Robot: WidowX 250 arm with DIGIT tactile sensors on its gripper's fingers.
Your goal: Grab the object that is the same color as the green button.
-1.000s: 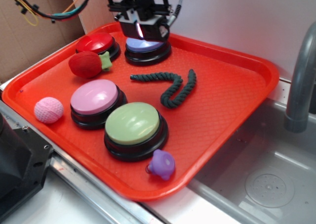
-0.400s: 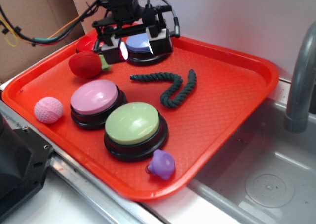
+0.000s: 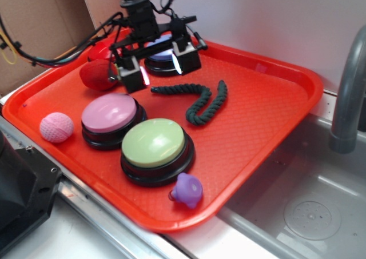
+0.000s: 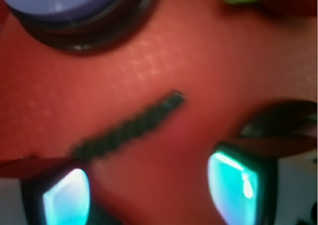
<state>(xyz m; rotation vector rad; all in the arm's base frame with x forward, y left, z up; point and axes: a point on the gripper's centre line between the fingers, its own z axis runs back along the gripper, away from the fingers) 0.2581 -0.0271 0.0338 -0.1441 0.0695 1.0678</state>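
A red plastic tray (image 3: 269,116) sits on a steel surface (image 3: 103,224) beside a sink basin (image 3: 297,207), with a grey faucet pipe (image 3: 350,87) at the right edge and cardboard (image 3: 40,24) behind on the left.

On the tray the dark green rope piece (image 3: 197,100) lies flat near the middle. Its long axis runs roughly left to right in the exterior view: a fairly straight stretch starts from a cut end on the left, then the rope bends down, curls back up and ends in a hooked tip pointing toward the far rim. In the wrist view the straight stretch (image 4: 126,128) crosses the picture diagonally, its frayed cut end pointing to the upper right.

The tool (image 3: 154,64) hangs just above the tray at the rope's left end, its two fingers (image 3: 130,75) spread wide apart and gripping nothing. The rope's cut end lies just beside the nearer finger, with most of the rope stretching away to the tool's right. In the wrist view the rope's lower end runs toward the left fingertip (image 4: 62,197).

The pale-green button (image 3: 154,146) stands toward the near edge, touching the pink button (image 3: 110,117). A lavender button (image 3: 166,58) sits behind the tool, and a red plush strawberry (image 3: 98,75) lies to its left.
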